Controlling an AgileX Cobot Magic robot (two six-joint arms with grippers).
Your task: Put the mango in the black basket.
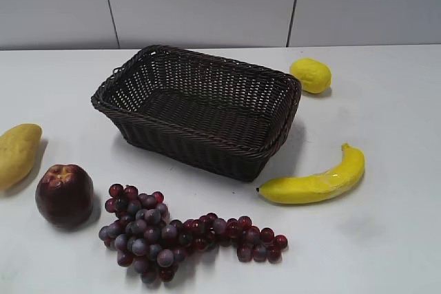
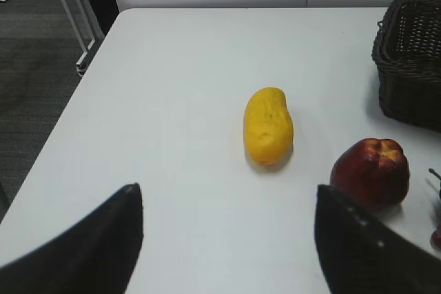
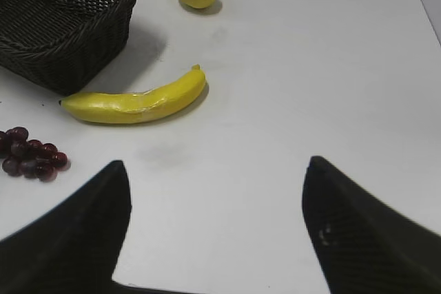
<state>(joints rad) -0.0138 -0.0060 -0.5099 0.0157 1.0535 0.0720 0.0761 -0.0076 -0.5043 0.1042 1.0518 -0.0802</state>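
The mango (image 1: 16,153) is an oval yellow-orange fruit lying on the white table at the far left edge of the exterior view. It also shows in the left wrist view (image 2: 268,126), ahead of my left gripper (image 2: 227,197), which is open and empty above bare table. The black basket (image 1: 200,105) is a large dark woven basket at the middle of the table, empty; it shows in the left wrist view (image 2: 411,60) and right wrist view (image 3: 62,18). My right gripper (image 3: 216,173) is open and empty. Neither gripper shows in the exterior view.
A red apple (image 1: 65,195) lies right of the mango, also in the left wrist view (image 2: 371,172). A bunch of dark grapes (image 1: 179,234) lies in front of the basket. A banana (image 1: 317,180) and a lemon (image 1: 311,75) lie right of the basket. The table's left edge (image 2: 76,94) drops to the floor.
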